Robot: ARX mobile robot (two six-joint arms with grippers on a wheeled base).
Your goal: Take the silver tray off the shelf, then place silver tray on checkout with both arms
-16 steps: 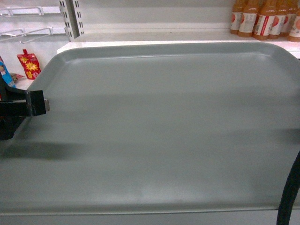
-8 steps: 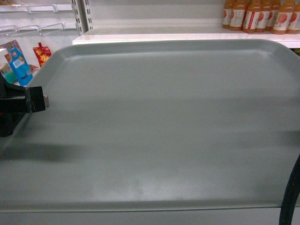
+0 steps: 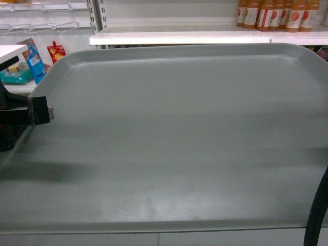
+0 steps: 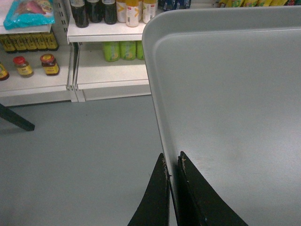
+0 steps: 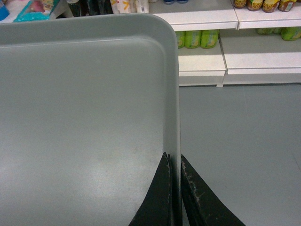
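From the head camera you see the silver tray (image 3: 174,143) filling nearly the whole frame, its long axis running left to right, held flat and level. At the left edge of the frame the left gripper (image 3: 36,111) bites the tray's rim; the right gripper is out of this view, with only a black cable (image 3: 315,215) at lower right. Behind the tray's far rim a white shelf (image 3: 179,37) crosses the top of the frame, with orange bottles (image 3: 277,14) at upper right whose red-and-white labels are too blurred to read. Coloured packets (image 3: 38,54) hang at upper left.

From the left wrist camera, you find the left gripper (image 4: 173,169) at bottom centre, its two black jaws closed to a thin slit with the tray's edge between them. Grey floor (image 4: 80,155) lies below, and shelves of jars (image 4: 33,66) and green bottles (image 4: 120,49) stand at the top; no writing is legible.

From the right wrist camera, the right gripper (image 5: 175,165) likewise pinches the tray's right rim at bottom centre, above the same grey floor.
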